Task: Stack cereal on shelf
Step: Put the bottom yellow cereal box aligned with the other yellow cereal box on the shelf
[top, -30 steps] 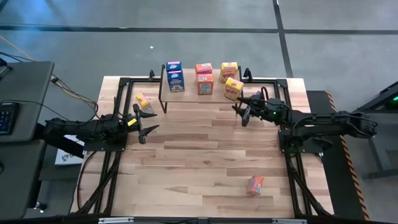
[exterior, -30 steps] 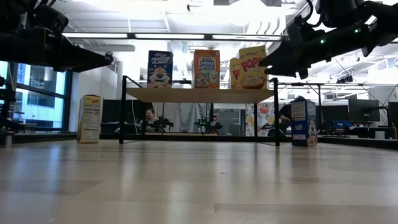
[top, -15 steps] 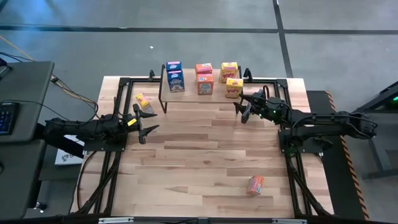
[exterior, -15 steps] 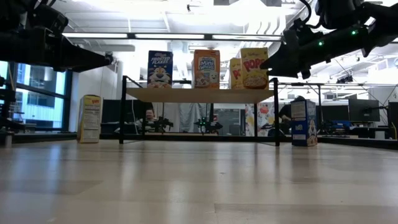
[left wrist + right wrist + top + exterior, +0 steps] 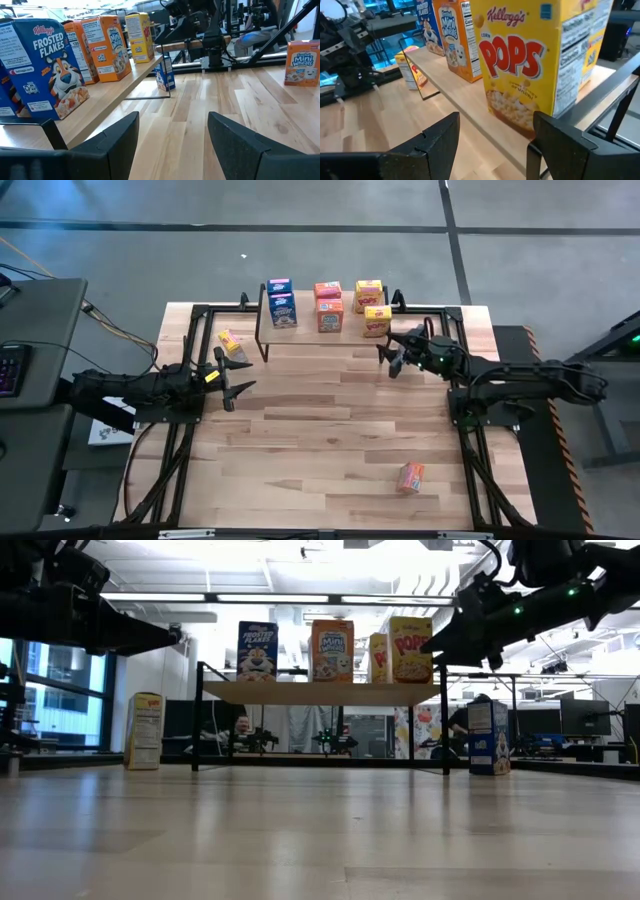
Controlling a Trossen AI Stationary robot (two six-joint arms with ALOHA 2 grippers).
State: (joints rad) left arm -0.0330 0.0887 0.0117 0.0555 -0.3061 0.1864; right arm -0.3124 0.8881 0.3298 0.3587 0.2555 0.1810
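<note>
A: The right end effector (image 5: 392, 358) has backed away from the yellow box (image 5: 377, 321) it was touching a second ago; that box now stands straight on the shelf (image 5: 306, 332).

B: Its fingers are spread wide, holding nothing, just in front of the shelf's right end.

A: Six boxes up there: two blue, two orange, two yellow. Another yellow one (image 5: 230, 341) stands on the bench (image 5: 320, 420) left of the shelf, and an orange one (image 5: 411, 477) lies near the front edge.

B: The left end effector (image 5: 235, 376) hangs open over the bench's left side, empty.
</note>
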